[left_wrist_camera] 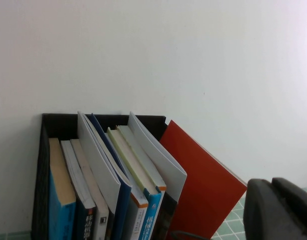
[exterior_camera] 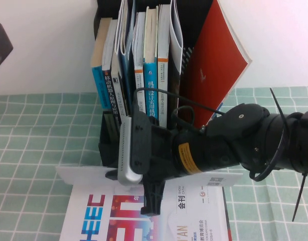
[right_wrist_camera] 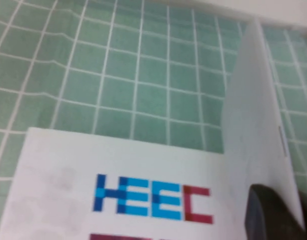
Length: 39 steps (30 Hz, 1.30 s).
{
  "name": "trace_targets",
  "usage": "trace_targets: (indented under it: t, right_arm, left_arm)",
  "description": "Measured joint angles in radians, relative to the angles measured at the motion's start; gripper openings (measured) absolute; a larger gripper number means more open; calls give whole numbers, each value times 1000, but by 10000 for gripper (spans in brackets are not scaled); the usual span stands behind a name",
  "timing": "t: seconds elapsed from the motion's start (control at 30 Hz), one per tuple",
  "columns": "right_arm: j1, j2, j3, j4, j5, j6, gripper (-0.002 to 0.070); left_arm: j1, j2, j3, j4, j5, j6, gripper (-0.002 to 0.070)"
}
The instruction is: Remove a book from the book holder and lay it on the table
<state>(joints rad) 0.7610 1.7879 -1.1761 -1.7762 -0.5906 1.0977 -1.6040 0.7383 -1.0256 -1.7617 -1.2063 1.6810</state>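
The book (exterior_camera: 79, 175) hangs low-centre, just in front of the book holder (exterior_camera: 105, 143), over the table (exterior_camera: 33, 140). Thin, light, floppy, so grab near the spine. Right gripper (exterior_camera: 153, 203) looks clamped on it. Left gripper (left_wrist_camera: 278, 210), upper left: can't tell.
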Motion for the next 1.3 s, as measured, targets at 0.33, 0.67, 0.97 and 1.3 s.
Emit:
trace_targets:
  t: [0.33,0.67,0.97,1.3]
  right_arm:
    - [2,49,54,0,-76,59,179]
    - [2,93,32,0,-307,113,498]
    - [-8,45,-180,-6,-440,113,339]
    - [-164,-187,-253,-8,28,-7,9]
  left_arm:
    - [0,0,0,0,0,5,-3]
    - [0,0,0,0,2,5,-3]
    - [0,0,0,0,2,5,-3]
    - [0,0,0,0,2,5,-3]
